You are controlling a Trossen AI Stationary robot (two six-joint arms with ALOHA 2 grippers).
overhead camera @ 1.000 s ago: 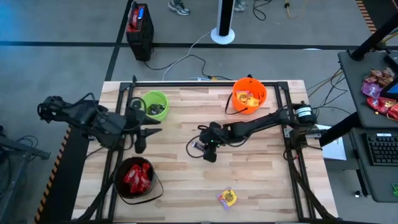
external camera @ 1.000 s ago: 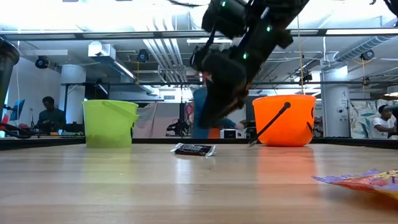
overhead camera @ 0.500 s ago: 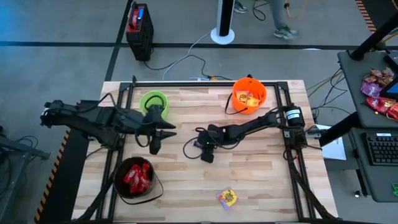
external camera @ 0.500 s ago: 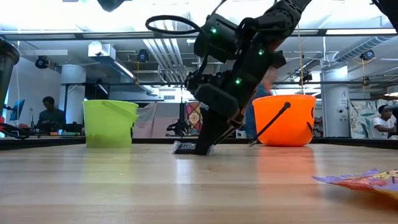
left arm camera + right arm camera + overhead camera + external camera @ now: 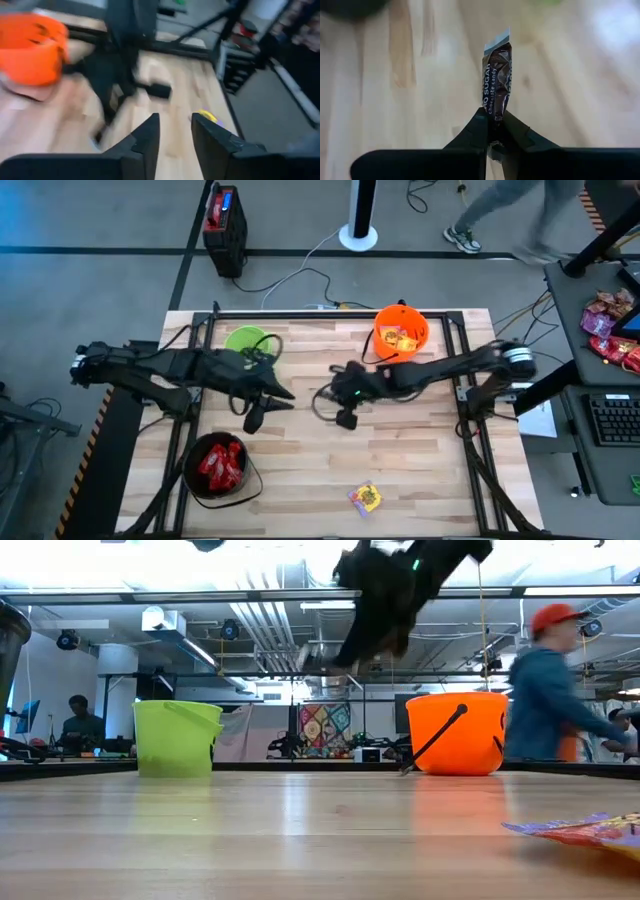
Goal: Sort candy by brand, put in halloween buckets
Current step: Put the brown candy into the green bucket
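Dark-wrapped chocolate candy [image 5: 496, 82], just plucked off the wooden table [image 5: 400, 460], is now hanging clenched in the right pincer [image 5: 493, 131], ready for carrying to a bucket.

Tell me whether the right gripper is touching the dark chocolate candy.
Touching. The right wrist view shows the right gripper pinching the dark chocolate candy by its lower end.

Past the left arm's two dark fingers [image 5: 145, 140], parted, the orange bucket [image 5: 31, 47] sits on the wooden worktop [image 5: 185, 95]; a yellow candy [image 5: 207, 115] lies farther off.
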